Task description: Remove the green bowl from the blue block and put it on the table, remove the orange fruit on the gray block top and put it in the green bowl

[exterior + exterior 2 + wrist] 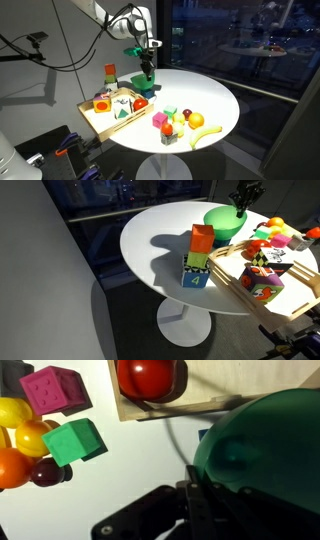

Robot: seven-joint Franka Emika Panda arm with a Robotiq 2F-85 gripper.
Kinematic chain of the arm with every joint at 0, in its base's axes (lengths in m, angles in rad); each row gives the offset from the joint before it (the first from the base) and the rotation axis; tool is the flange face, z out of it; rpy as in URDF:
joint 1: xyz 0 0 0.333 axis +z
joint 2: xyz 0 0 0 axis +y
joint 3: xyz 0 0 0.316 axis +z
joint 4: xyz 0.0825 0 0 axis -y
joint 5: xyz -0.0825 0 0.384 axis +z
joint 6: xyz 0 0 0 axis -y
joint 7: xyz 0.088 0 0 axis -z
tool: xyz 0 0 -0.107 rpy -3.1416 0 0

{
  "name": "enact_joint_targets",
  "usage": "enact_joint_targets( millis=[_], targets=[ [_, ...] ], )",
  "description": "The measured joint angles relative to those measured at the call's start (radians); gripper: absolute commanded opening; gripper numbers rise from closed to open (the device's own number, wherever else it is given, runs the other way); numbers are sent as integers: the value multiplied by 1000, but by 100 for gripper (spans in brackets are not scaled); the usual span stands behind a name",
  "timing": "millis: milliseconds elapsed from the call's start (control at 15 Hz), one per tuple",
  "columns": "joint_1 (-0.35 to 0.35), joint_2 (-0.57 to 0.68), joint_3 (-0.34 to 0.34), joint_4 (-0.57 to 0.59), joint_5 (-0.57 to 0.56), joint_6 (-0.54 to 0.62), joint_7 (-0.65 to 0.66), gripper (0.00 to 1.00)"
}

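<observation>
The round white table (215,95) is the biggest thing here. Broad bare white shows in an exterior view (150,240), running from a stack of blocks out to the curved rim. There is also open surface between the gripper and the loose toys near the opposite rim.

A rectangular wooden tray (100,125) lies at the table's edge with blocks inside it. In the wrist view its pale wooden side (200,405) runs just beside the bowl.

The gripper (147,68) hangs from the arm over the far part of the table and sits directly above the right rim of the green bowl (222,227). In the wrist view a dark finger (195,500) lies right at the bowl's edge. The bowl (270,450) fills the right side of that view and hides the rest, so I cannot tell whether the jaws are clamped on the rim or only standing around it. A sliver of blue shows just beside the bowl's edge there.

The stack of blocks (198,258) stands near the bowl, orange over green over blue. The blue one carries a mark that looks like a 4.

Smaller pieces sit well apart from the bowl: a pink block (58,390), a green block (75,440) and a banana (205,135). The orange fruit (10,468) lies among this cluster, touching a dark red fruit (48,472). A red fruit (150,375) rests on the tray.
</observation>
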Motion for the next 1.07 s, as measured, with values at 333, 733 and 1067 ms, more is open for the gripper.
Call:
enact_joint_targets(
  millis=[333, 733, 1067],
  targets=[
    [-14, -18, -23, 0, 0, -3, 0, 2],
    [-45, -23, -50, 0, 1, -3, 0, 2],
    [-73, -22, -68, 0, 1, -3, 1, 2]
  ],
)
